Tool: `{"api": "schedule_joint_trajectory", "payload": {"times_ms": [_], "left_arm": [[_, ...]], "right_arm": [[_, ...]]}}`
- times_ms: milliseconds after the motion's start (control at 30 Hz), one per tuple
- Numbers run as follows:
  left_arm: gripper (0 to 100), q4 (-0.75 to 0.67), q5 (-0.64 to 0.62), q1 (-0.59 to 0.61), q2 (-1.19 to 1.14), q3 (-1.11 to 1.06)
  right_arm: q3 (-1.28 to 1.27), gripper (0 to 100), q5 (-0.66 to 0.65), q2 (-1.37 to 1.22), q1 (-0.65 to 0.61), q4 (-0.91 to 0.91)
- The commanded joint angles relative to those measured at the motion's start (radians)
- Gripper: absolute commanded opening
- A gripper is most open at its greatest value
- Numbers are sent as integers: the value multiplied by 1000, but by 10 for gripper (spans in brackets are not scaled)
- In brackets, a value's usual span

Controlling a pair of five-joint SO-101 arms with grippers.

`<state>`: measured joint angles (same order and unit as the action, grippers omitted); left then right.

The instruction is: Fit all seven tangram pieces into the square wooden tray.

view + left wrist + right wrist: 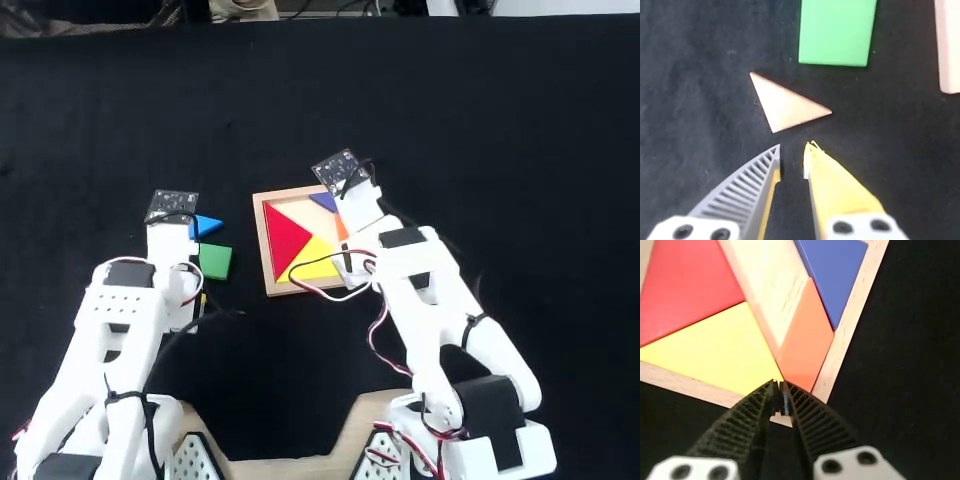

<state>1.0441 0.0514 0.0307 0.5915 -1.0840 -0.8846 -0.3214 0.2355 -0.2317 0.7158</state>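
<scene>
The tray [854, 315] lies partly filled. The right gripper [778, 387], fingers pressed together and empty, is at its rim by the orange piece [807, 340]. The left gripper [792, 147], slightly parted and empty, is just beside a loose triangle [787, 105] near the green square [836, 31].

Soft, even light falls from above on the black table [500, 120], which swallows it and shows almost no shadows. The white arms [120, 330] stand out bright against it. In the left wrist view, glare washes the small triangle [787, 106] and the tray [950, 45] rim pale.
</scene>
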Motion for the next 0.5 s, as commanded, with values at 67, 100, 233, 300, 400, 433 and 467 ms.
{"api": "schedule_joint_trajectory", "payload": {"times_ms": [67,100,233,300,400,433,467], "left_arm": [[48,-87,9,-15,-74,-4],[37,-91,11,-16,-100,2],[31,-91,11,-30,-192,36],[30,-106,8,-24,-232,54],[30,-110,8,-5,-284,97],[30,-110,11,5,-298,113],[30,-110,12,18,-308,130]], "right_arm": [[56,11,-2,2,17,-5],[56,11,-2,2,17,-5],[56,11,-2,2,17,-5],[58,11,-2,2,17,-5],[58,11,-2,2,17,-5],[58,11,-2,2,17,-5],[56,11,-2,2,17,-5]]}}
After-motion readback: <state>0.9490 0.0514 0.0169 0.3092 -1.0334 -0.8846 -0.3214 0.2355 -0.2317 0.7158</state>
